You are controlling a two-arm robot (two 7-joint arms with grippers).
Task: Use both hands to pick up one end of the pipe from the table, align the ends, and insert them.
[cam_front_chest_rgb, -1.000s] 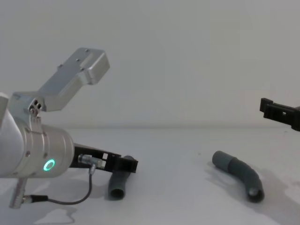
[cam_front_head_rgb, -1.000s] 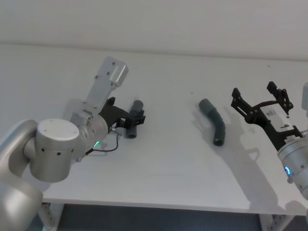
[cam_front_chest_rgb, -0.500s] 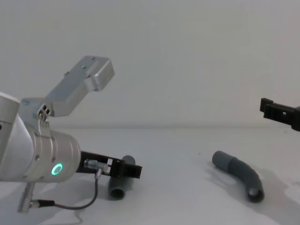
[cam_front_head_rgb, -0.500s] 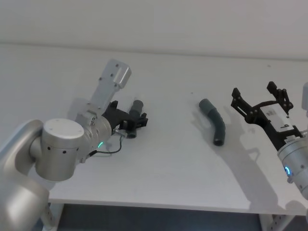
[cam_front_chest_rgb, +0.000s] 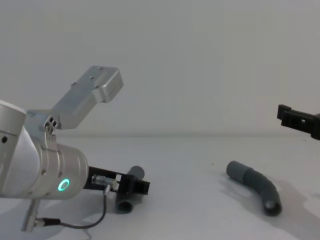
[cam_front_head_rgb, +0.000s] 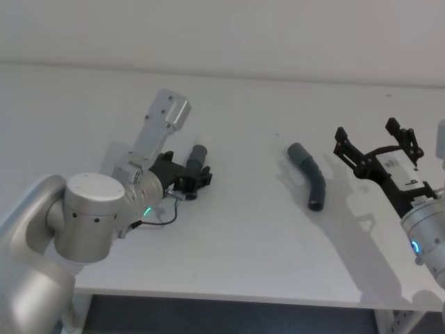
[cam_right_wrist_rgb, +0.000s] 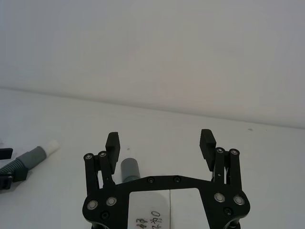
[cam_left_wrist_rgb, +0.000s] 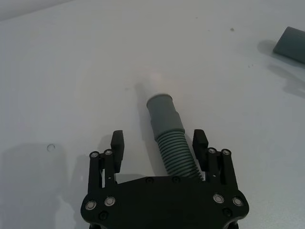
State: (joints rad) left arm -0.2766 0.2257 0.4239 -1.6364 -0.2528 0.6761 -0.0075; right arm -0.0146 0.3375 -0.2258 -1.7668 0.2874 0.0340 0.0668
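Straddling the ribbed middle of the grey hose piece (cam_left_wrist_rgb: 167, 136), the left hand (cam_left_wrist_rgb: 159, 138) sits low over the bench (cam_front_head_rgb: 243, 229), jaws apart, not yet clamped. The right hand (cam_front_head_rgb: 372, 136) hovers wide open and empty near the other grey piece (cam_front_head_rgb: 311, 177), which lies on the bench.

A plain white wall (cam_front_chest_rgb: 200, 50) rises behind the off-white table (cam_front_head_rgb: 243, 257); dark floor (cam_front_head_rgb: 229, 316) below its edge
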